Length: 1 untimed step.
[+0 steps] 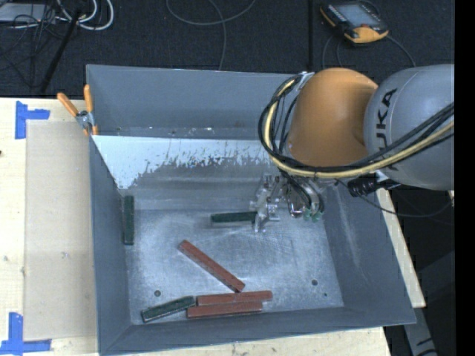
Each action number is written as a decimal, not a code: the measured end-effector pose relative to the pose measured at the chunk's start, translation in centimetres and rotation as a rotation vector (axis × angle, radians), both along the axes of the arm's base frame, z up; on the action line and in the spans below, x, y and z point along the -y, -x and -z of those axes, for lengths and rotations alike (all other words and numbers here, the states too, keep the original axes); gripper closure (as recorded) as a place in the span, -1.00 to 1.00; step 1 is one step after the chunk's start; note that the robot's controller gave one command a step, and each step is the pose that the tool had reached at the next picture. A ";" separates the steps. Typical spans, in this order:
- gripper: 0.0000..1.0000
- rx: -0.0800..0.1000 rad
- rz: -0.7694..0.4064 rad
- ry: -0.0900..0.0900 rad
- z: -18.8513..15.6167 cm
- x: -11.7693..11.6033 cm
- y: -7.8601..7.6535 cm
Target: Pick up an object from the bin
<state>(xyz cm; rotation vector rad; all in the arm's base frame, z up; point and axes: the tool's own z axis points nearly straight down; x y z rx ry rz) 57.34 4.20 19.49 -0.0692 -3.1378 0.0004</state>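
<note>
Legible markings. One inscription could be read: the dark capital letters "UKA" (387, 113), printed on the grey housing of the arm (427, 136), up and to the right of the end effector (261, 222). The letters ran on a slant along the housing, just right of the orange cover (330, 117), which also lay above and right of the end effector. The start of the word, near the cables (349, 170), could not be made out.

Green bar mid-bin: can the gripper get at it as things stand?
Probably yes. The green bar lies flat and alone on the bin floor, with the gripper right at its right end. The brown bars lie apart, nearer the front.
</note>
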 end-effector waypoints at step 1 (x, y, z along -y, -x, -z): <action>1.00 0.006 -0.002 0.000 -2.6 0.0 -0.1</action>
